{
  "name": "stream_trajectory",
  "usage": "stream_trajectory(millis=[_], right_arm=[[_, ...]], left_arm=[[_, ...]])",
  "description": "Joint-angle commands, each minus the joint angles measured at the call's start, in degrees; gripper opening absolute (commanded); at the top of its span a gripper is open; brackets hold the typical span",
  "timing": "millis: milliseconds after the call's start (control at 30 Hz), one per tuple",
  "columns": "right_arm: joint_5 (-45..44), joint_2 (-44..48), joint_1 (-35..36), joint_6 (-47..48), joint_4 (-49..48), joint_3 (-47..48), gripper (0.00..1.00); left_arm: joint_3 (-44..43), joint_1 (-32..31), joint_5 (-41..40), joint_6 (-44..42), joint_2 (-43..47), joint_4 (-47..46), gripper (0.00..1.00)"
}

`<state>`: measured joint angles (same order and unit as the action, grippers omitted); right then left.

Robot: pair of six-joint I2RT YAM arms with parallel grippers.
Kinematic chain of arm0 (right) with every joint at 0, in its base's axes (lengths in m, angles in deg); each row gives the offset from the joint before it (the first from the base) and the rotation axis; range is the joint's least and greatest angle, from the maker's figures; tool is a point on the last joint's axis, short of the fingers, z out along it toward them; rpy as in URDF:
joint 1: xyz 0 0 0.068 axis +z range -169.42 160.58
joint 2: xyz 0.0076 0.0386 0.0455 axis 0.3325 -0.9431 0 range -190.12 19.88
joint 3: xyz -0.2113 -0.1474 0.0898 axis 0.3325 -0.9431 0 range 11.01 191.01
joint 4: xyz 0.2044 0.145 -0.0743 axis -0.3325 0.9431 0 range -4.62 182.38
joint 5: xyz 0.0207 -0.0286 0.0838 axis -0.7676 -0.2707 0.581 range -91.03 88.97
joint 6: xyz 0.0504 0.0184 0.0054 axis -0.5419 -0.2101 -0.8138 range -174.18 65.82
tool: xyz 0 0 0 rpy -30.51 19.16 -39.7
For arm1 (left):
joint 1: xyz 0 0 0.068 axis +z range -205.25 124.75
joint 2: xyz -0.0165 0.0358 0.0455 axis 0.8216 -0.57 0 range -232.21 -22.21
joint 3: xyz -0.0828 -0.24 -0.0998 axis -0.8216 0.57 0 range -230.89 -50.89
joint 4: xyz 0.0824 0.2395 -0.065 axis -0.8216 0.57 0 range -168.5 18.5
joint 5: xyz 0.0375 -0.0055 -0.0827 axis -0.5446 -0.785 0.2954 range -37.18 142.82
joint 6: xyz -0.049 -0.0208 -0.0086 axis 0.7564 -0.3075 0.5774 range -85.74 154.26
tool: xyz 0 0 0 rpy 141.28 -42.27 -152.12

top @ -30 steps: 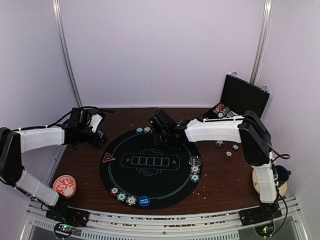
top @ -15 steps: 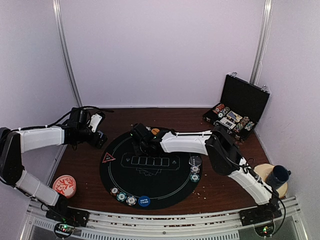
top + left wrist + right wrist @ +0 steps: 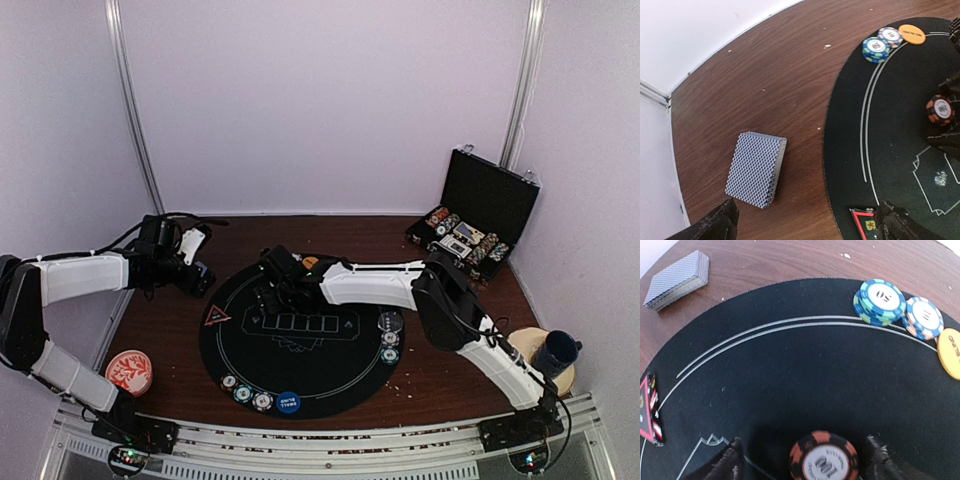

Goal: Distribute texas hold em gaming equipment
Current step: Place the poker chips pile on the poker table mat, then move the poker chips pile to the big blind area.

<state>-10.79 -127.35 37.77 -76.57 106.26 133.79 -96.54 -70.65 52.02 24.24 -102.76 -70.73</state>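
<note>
Right now your right pincer (image 3: 802, 460) is low over the far-left part of the black mat (image 3: 790, 365), fingers spread. The orange-and-black chip (image 3: 824, 460) lies flat on the felt between them and seems to touch neither finger. I judge the step in hand to be leaving this chip in its place, so the lift-off is what matters. Rise straight up with the fingers as wide as they are, and only swing away once the tips are above the chip's top face, because any sideways drift could drag it across the felt. Mind what sits just beyond on the mat's far edge: the blue chip (image 3: 881, 301), the pale chip (image 3: 923, 316) touching it, and the orange button disc (image 3: 950, 352) to their right. Leaving toward the near side or the right looks safer than passing over those three. The red triangle marker (image 3: 647, 407) is well to the left and out of the way. Your left pincer (image 3: 807, 224) is also spread and holds nothing, hanging above the deck of cards (image 3: 756, 168) on the bare table (image 3: 790, 65).
</note>
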Motion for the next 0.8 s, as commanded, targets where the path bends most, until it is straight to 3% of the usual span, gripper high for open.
stream_trajectory(millis=[0,67,233,567,767], right_arm=[[0.1,11.4,0.1,0.8,3.8,-4.9,0.92],[-1.4,18.9,0.0,1.4,3.6,-10.8,0.99],[-7.3,36.0,-1.4,2.0,1.4,-29.9,1.00],[-17.5,57.3,-4.9,-0.6,-2.4,-59.6,1.00],[-19.7,63.3,-5.0,-0.9,-7.8,-70.3,1.00]], left_arm=[[-1.8,0.5,7.4,-4.4,3.5,1.2,0.98],[-2.0,0.5,13.5,-6.7,4.6,3.3,0.98],[-5.7,-0.2,21.4,-9.9,2.9,9.7,0.98],[-15.6,-16.6,13.6,-11.9,-11.8,17.9,0.98],[-26.9,-17.8,14.1,-9.7,-24.5,22.7,0.98]])
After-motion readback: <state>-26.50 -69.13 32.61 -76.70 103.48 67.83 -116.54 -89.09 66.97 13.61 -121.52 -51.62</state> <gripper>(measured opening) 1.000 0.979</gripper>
